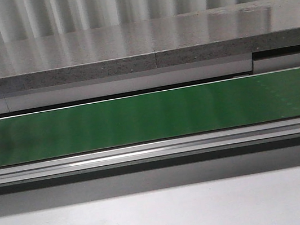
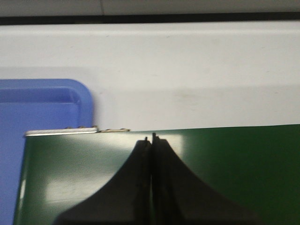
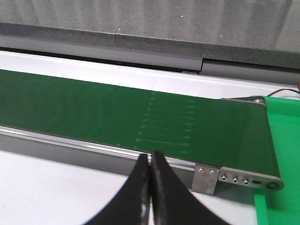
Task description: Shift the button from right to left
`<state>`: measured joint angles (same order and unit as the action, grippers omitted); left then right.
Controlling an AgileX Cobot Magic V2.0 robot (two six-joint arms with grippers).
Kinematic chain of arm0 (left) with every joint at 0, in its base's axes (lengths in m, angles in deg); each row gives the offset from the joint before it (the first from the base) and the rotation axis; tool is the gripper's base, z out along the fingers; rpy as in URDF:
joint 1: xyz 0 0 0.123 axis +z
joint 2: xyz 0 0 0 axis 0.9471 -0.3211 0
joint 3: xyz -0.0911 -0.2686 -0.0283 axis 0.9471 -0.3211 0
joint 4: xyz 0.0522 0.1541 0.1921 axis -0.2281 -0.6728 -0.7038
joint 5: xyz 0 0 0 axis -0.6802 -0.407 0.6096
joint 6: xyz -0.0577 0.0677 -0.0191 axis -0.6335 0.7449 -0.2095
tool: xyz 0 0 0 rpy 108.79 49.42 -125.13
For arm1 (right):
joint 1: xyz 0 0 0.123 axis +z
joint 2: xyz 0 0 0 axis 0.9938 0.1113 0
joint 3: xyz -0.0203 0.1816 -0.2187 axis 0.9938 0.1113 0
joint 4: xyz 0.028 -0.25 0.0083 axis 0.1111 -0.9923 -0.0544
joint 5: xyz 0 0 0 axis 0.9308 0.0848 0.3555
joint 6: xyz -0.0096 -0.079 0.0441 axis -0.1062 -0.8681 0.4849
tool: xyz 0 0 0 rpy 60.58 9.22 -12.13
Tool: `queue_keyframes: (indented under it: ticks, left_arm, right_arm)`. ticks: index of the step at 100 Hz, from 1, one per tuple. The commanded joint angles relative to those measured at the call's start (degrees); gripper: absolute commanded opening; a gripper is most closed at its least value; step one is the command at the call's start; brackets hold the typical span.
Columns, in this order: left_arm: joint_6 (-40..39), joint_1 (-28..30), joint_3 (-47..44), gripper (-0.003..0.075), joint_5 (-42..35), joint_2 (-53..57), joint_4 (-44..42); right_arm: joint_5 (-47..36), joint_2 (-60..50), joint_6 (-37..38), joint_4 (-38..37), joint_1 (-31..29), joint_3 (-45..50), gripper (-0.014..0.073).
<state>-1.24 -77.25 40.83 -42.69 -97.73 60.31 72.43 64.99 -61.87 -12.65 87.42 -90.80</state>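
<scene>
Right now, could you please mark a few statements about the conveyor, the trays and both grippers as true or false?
1. The left gripper is shut. True.
2. The right gripper holds the button. False: it is shut on nothing, and no button shows in any view.
3. The conveyor belt is green. True.
4. The tray in the left wrist view is red. False: it is blue.

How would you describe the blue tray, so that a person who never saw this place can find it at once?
Start from the long green conveyor belt that runs across the table. In the left wrist view, the belt ends at a metal edge, and the blue tray lies just past that end, beside the shut left end effector. Its plain blue colour, raised rim and rounded corner set it apart from the white table.
</scene>
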Motion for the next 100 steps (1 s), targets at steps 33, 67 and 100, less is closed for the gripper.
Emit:
queue_keyframes:
  ticks: [33, 67, 100]
  left_arm:
    - [-0.06, -8.81, -6.53, -0.0020, -12.45, 12.97, 5.27]
    - [-0.06, -10.72, -17.58, -0.0020, -19.42, 25.14, 6.65]
    - [-0.06, -10.81, -27.48, -0.0020, -22.52, 35.32, 6.23]
  right_arm:
    - [-4.24, 0.58, -0.36, 0.43, 0.08, -1.28, -0.0067]
    - [-4.24, 0.58, -0.36, 0.43, 0.08, -1.28, -0.0067]
    - [-4.24, 0.58, -0.36, 0.43, 0.08, -1.28, -0.0067]
